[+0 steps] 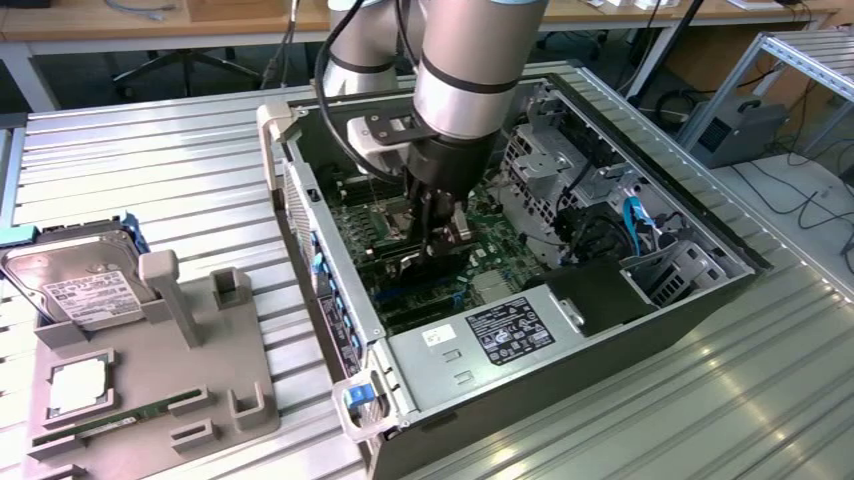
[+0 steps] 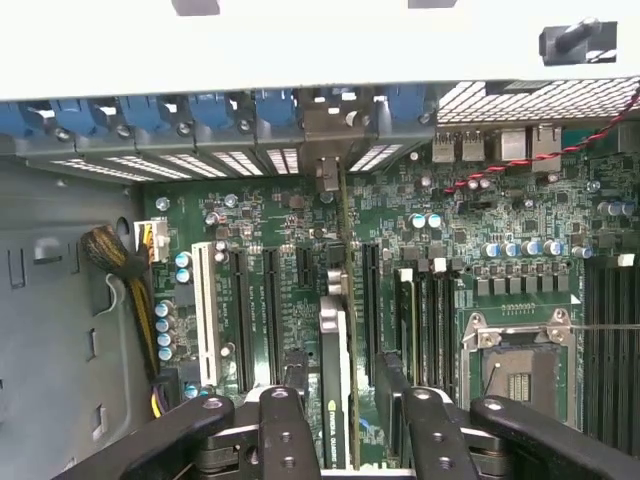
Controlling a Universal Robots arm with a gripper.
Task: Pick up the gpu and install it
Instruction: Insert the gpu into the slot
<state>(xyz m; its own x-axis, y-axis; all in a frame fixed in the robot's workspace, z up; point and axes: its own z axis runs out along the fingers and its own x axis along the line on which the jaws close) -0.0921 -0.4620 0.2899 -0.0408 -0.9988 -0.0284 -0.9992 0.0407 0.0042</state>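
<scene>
- Plainly, the gpu (image 2: 335, 385) is pinched on edge between the fingers of the pincer (image 2: 345, 440) — held upright over the motherboard (image 2: 270, 215).
- Its bracket end is turned toward the rear slot openings.
- The arm is seen reaching into the open computer case (image 1: 627, 380) — laid on the slatted surface (image 1: 160, 150).

One arm (image 1: 461, 70), reaching steeply downward; wrist (image 1: 447, 165) near vertical. gripper (image 1: 441, 250) pointing straight down, fingers (image 2: 285, 440) partly closed, seemingly clamped on the gpu (image 2: 335, 370) standing edge-on between them.
</scene>
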